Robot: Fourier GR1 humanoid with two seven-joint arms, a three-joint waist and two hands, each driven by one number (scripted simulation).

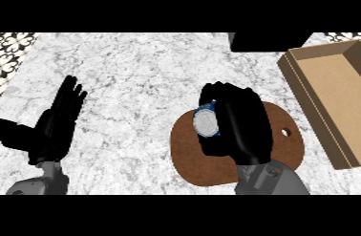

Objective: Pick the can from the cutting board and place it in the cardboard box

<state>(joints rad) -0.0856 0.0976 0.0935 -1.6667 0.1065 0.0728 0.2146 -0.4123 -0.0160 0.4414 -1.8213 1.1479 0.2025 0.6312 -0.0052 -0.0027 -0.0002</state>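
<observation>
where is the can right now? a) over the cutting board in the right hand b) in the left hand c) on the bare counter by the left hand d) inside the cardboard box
a: the right hand is curled round the can above the brown cutting board, while the cardboard box at the right shows nothing in it and the left hand is open, holding nothing.

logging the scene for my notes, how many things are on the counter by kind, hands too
can: 1, on the cutting board inside the right hand's curl
cutting board: 1, round, brown
cardboard box: 1, open
dark object at the counter's far edge: 1, cannot tell what it is
hands: 2, left hand open, right hand round the can
total: 6
</observation>
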